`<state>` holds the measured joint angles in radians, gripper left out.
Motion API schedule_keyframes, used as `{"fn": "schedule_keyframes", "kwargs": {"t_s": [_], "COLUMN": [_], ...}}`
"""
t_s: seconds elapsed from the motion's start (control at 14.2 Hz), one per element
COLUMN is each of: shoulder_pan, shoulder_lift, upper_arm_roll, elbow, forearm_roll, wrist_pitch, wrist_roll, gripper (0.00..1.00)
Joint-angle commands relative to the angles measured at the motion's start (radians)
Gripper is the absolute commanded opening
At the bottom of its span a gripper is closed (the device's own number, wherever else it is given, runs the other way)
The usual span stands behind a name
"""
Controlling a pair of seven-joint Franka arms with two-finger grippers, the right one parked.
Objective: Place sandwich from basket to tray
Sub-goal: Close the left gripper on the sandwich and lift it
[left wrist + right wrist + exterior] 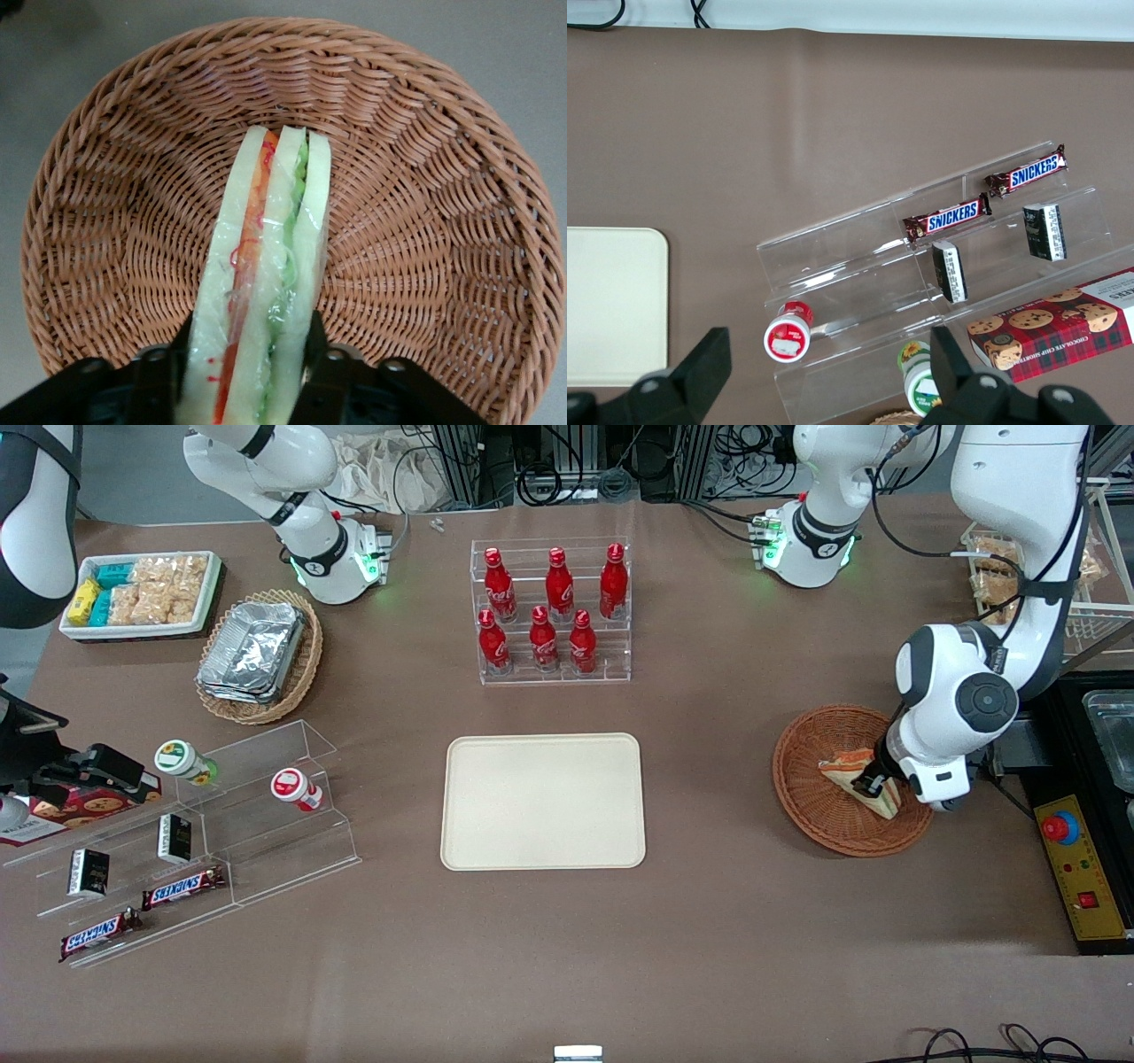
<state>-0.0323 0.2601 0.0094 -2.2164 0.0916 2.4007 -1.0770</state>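
The sandwich (852, 776) is a pale wedge with orange-red and green filling, inside the round reddish-brown wicker basket (811, 797) toward the working arm's end of the table. My left gripper (873, 786) is down in the basket and shut on the sandwich. In the left wrist view the sandwich (266, 292) stands on edge between the two black fingers (319, 372), one on each bread face, over the basket's woven floor (425, 221). The cream-beige tray (543, 801) lies flat at the table's middle, with nothing on it.
A clear rack of red bottles (551, 609) stands farther from the front camera than the tray. Toward the parked arm's end are an oval wicker basket of foil trays (259, 654), a white bin of snack packets (140, 593) and a clear stepped shelf (204, 841) with candy bars and jars.
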Motion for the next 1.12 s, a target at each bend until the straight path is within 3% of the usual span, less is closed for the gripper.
{"fn": "schedule_keyframes", "kwargs": {"t_s": [0.0, 0.21, 0.56, 0.84, 1.05], "shoulder_pan": [0.0, -0.005, -0.006, -0.006, -0.003], "shoulder_lift": [0.001, -0.005, -0.004, 0.001, 0.001], "upper_arm_roll": [-0.002, -0.011, -0.063, -0.107, -0.166], "elbow": [-0.016, 0.05, 0.36, 0.628, 0.797], "forearm_roll": [0.016, 0.017, 0.027, 0.014, -0.064], "wrist_pitch": [0.055, 0.008, -0.44, -0.8, -0.969], "wrist_roll": [-0.069, -0.133, -0.101, 0.14, 0.326], "gripper": [0.0, 0.0, 0.0, 0.0, 0.0]}}
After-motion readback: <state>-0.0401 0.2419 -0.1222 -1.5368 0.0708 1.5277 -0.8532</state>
